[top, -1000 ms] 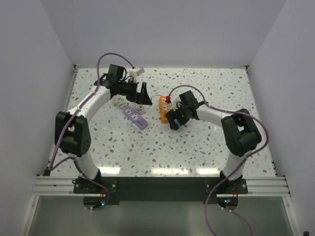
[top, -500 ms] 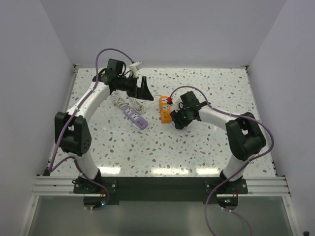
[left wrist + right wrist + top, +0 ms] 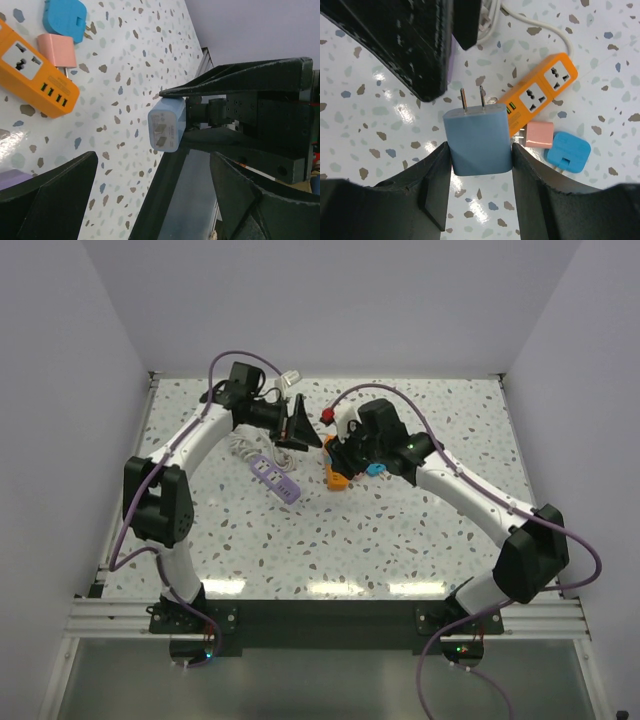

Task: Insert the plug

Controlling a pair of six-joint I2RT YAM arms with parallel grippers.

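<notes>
A white speckled bench [image 3: 400,540] fills the floor of a plain booth with pale walls [image 3: 330,300] on three sides. Two black-and-white arms reach in from the near edge and meet close together at the middle far part of the bench.

Two power strips lie there: an orange strip [image 3: 540,95] at centre and a purple strip [image 3: 275,475] just left of it, with a coil of white cable [image 3: 243,445] beyond the purple one. Three adapters are in view. A pink adapter [image 3: 540,134] and a blue adapter [image 3: 568,150] lie side by side on the bench next to the orange strip.

The third, the pale blue plug [image 3: 480,142], is off the bench, pinched by its two sides in the right claw [image 3: 480,145] above the far end of the orange strip. Its long axis runs in line with the fingers, and its two flat prongs point out past the fingertips, leftward at the left claw [image 3: 150,195]. That claw is spread wide and holds nothing.
</notes>
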